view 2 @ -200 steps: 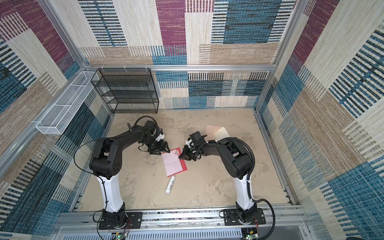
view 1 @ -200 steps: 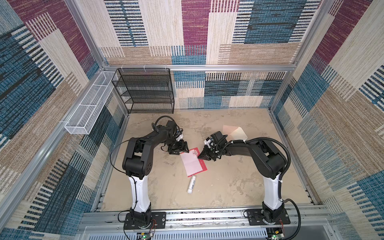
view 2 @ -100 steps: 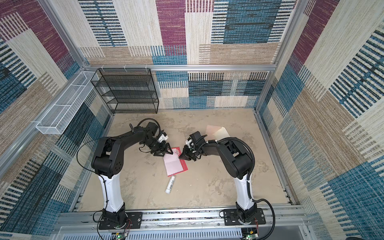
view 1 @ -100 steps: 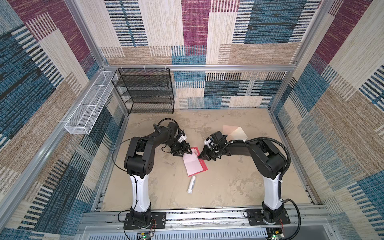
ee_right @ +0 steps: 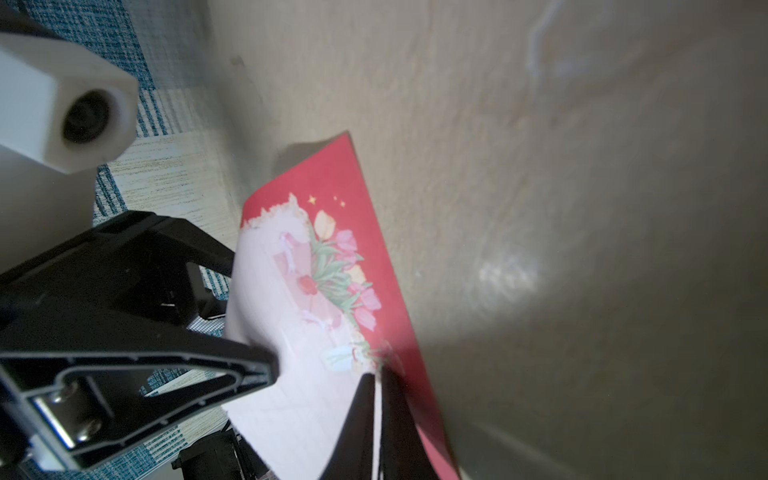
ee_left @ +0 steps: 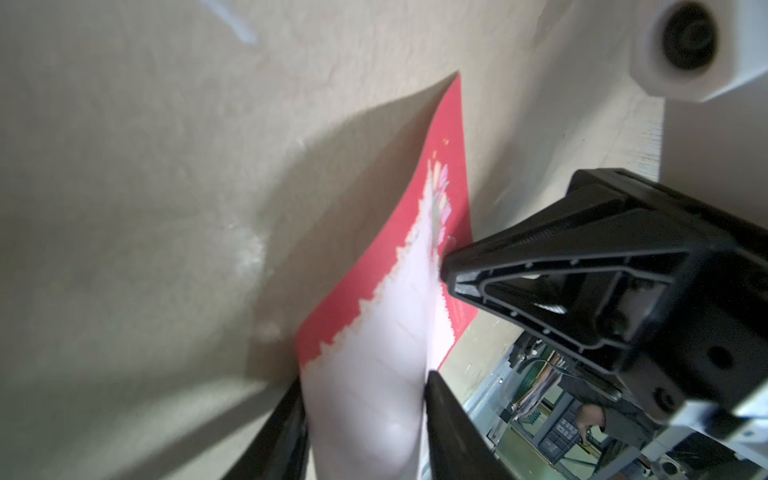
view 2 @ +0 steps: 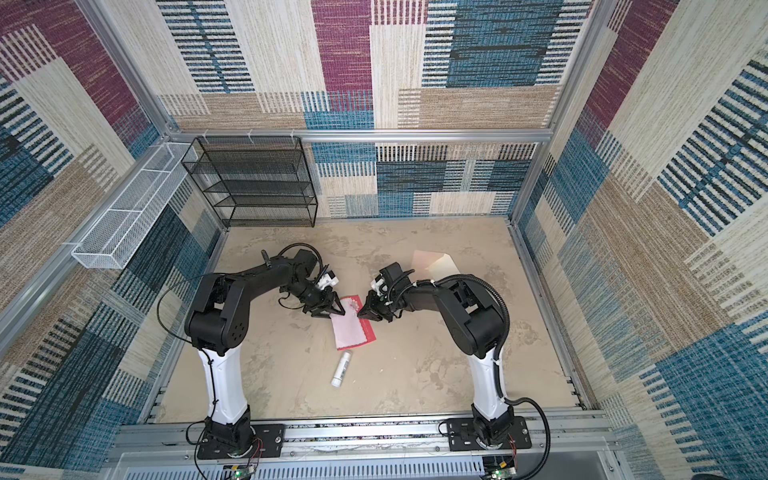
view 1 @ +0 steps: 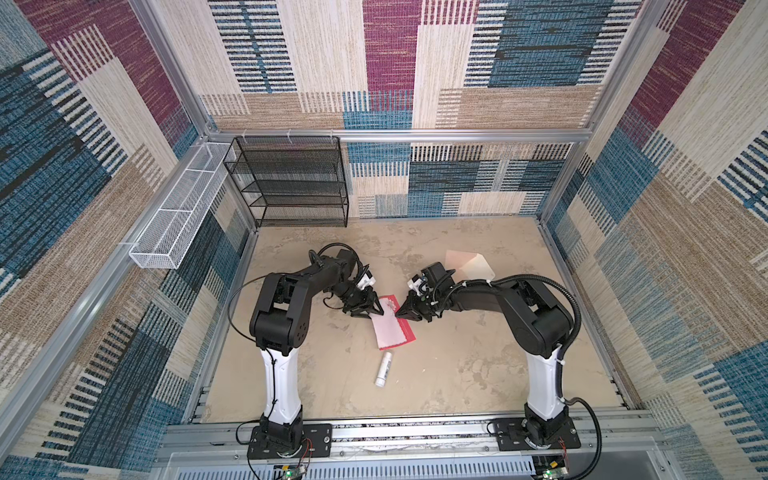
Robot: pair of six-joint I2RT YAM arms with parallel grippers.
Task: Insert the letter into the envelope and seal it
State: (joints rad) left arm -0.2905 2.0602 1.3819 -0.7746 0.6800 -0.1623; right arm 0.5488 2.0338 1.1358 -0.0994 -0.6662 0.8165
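Observation:
The letter [view 1: 390,328] [view 2: 352,330], pale pink with a red border, lies mid-table with its far end lifted. My right gripper [view 1: 401,313] [ee_right: 376,374] is shut on the red far-right edge beside the flower print. My left gripper [view 1: 371,312] [ee_left: 365,380] is at the far-left edge, jaws half apart, and the letter [ee_left: 374,340] bows between the fingers [ee_left: 440,415]. The peach-tan envelope [view 1: 467,266] [view 2: 434,262] lies flat behind the right arm, apart from both grippers.
A small white tube [view 1: 383,369] [view 2: 341,369] lies just in front of the letter. A black mesh rack [view 1: 291,183] stands at the back left. A white wire basket [view 1: 178,216] hangs on the left wall.
My left gripper has moved right up to the letter's edge, and its jaws have narrowed around it. The right gripper has stayed shut on the letter in the same place.

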